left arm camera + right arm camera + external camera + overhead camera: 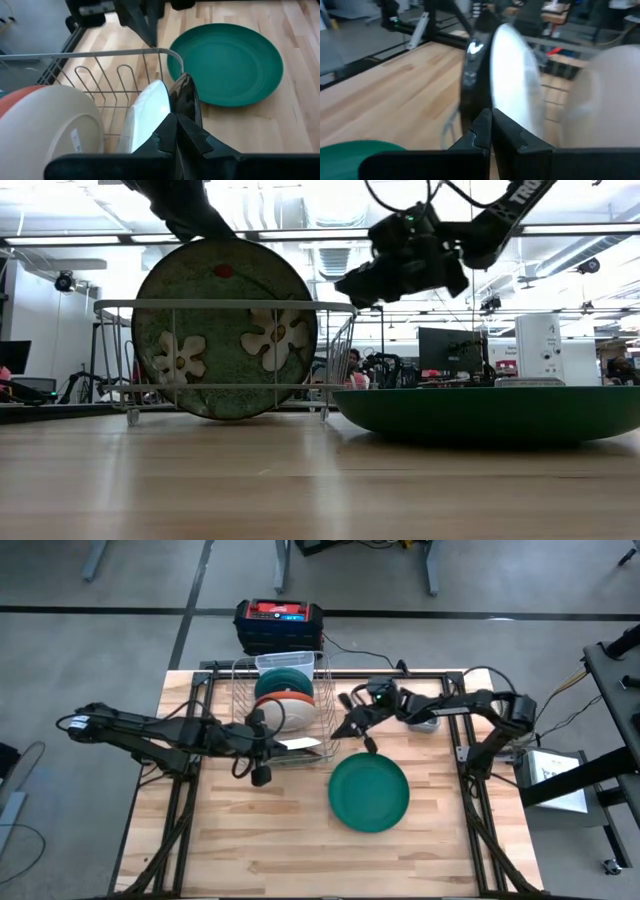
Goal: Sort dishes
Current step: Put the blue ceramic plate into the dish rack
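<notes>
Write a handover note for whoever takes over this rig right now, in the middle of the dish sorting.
Left gripper: fingers together at the rim of a dark glossy plate standing in the silver wire rack; I cannot tell whether it grips the plate.
Right gripper: shut, empty, hanging just right of the rack.
Done: one large round dark green plate lies flat on the wooden table.
Left: the dark plate, a white plate, a cream bowl and an orange dish stand in the rack.
</notes>
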You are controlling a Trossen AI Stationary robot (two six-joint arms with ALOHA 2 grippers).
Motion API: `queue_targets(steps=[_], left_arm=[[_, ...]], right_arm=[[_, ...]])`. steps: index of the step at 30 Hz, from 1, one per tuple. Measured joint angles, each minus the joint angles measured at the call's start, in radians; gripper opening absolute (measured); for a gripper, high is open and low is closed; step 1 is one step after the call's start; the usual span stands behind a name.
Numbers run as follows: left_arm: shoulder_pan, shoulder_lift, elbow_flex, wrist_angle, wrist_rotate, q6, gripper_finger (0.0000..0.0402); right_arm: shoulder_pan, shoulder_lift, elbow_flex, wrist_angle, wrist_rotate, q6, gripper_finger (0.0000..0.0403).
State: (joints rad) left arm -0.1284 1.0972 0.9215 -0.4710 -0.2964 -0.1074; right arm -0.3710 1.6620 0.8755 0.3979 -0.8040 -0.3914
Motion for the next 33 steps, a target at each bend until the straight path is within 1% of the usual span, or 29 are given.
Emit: queue_targets(steps=[3,7,12,15,21,29,33], left_arm=[[-0.001,0.007,0.0,0.0,0.001,-0.007,0.0],[-0.002,0.011,0.0,-0.001,0.001,-0.007,0.0],[-0.002,0.014,0.0,-0.008,0.03,-0.027,0.0],[-0.004,0.014,0.0,-0.009,0.031,-0.039,0.0],[-0.006,0.014,0.0,-0.009,0.033,-0.04,0.0],[-0.008,0.01,0.0,-0.01,0.022,-0.018,0.0],[-0.008,0.004,0.0,-0.011,0.022,-0.018,0.0]], right_arm=[[0.034,0.033,0.045,-0.026,0.005,0.001,0.0],[0.063,0.06,0.111,-0.11,0.067,-0.001,0.0],[0.091,0.097,0.174,-0.19,0.074,-0.011,0.0],[0.098,0.12,0.198,-0.226,0.081,-0.021,0.0],[0.107,0.138,0.217,-0.233,0.182,-0.031,0.0],[0.105,0.139,0.249,-0.236,0.268,-0.018,0.0],[0.106,0.139,0.263,-0.234,0.28,-0.017,0.0]])
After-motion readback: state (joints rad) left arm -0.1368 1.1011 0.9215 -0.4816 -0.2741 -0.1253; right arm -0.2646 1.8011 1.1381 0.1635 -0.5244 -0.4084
